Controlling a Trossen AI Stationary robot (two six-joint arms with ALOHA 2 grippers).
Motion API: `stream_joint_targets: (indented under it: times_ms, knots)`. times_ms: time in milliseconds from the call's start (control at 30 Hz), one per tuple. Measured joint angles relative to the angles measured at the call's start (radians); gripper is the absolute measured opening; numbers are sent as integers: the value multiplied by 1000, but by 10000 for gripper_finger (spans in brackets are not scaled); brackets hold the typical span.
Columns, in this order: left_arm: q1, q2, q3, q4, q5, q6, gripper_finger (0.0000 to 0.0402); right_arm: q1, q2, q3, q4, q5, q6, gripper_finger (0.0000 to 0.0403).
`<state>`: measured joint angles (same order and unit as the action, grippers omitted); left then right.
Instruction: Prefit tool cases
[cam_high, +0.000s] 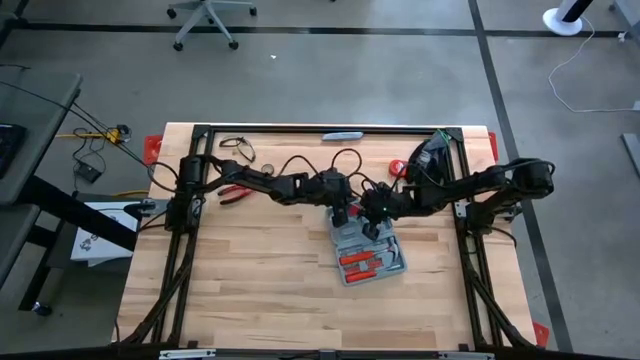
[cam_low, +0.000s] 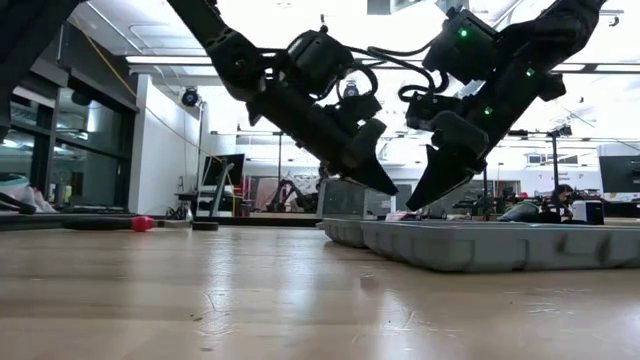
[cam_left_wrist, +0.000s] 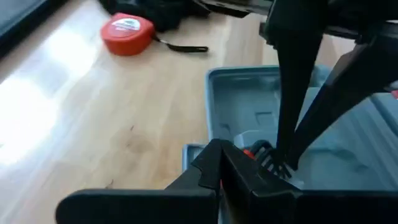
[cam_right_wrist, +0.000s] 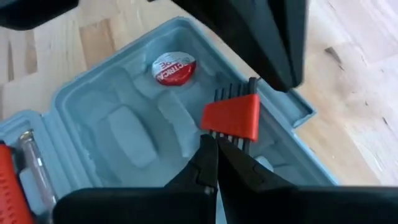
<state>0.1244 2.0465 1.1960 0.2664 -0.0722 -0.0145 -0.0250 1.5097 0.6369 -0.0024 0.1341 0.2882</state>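
Observation:
The blue-grey tool case (cam_high: 368, 255) lies open on the table's middle, with red-handled tools in its near half. Its other half (cam_right_wrist: 124, 124) holds a red-and-white roll (cam_right_wrist: 175, 67) and, at one corner, a red holder with dark keys (cam_right_wrist: 231, 117). My left gripper (cam_low: 393, 190) and my right gripper (cam_low: 410, 206) are both shut. Their tips nearly meet just above the case. In the low view nothing hangs from either tip. The holder sits right beyond my right gripper (cam_right_wrist: 214, 146). My left gripper (cam_left_wrist: 219, 152) points at the same corner and touches nothing. My right gripper comes down slanting from the table's right side. Its shut tips stand right at the dark keys (cam_left_wrist: 271, 160) of the red holder, which lies in the case. Whether the tips touch the keys, I cannot tell.
On the far part of the table lie a red tape measure (cam_high: 398, 168), red-handled pliers (cam_high: 235, 193), a pair of glasses (cam_high: 237, 147) and a slim grey-blue bar (cam_high: 342, 134). Bare wood stretches left of the case and toward the near edge.

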Motion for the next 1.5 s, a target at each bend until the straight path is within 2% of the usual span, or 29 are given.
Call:
stream_joint_targets:
  times_ms: [200, 367, 667, 933, 1133, 1367, 1500]
  knots:
    - [20, 68, 59, -83, 65, 13, 0, 0, 0, -14, -1, 0, 12, 0]
    - [18, 84, 88, -131, 74, 18, 0, -1, 0, -66, 29, 8, 49, 0]
    - [-3, 48, 84, -203, 59, 18, 0, -8, 0, -79, 100, 29, 38, 0]
    - [-41, -11, 83, -273, 29, 19, 0, 37, 0, -79, 161, -58, 49, 0]
    - [-73, -30, 83, -294, 24, 2, 0, 65, 15, -79, 194, -54, 64, 0]
    - [-116, -30, 59, -327, 23, -61, 0, 32, 97, -79, 230, -52, 70, 0]
    - [-126, -28, 42, -315, 23, -74, 0, 8, 107, -77, 240, -5, 70, 0]
